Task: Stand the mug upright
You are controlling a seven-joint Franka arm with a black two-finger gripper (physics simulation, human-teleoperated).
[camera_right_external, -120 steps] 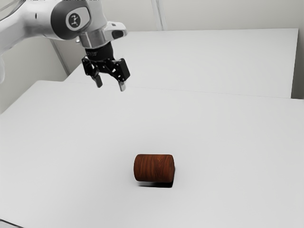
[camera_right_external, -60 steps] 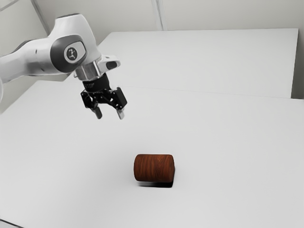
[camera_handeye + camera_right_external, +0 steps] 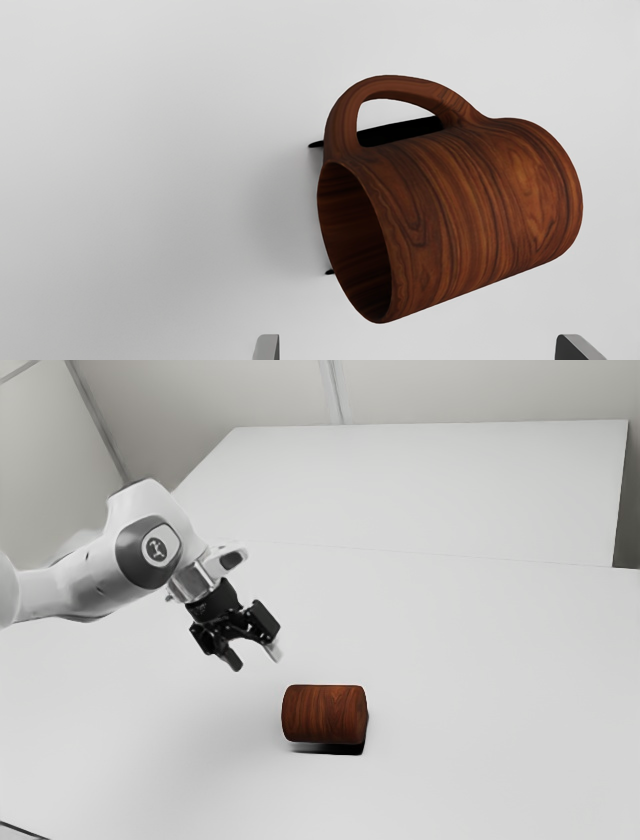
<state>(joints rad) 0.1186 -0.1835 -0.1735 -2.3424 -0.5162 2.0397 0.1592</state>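
The mug (image 3: 325, 714) lies sideways (handle out), near the open end effector (image 3: 256, 659).

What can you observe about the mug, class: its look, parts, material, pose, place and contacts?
The mug is brown with dark, wavy grain, like wood. It has a rounded base edge, one looped handle and an open mouth; nothing shows inside. It lies on its side, resting on the pale table, with the open gripper apart from it.
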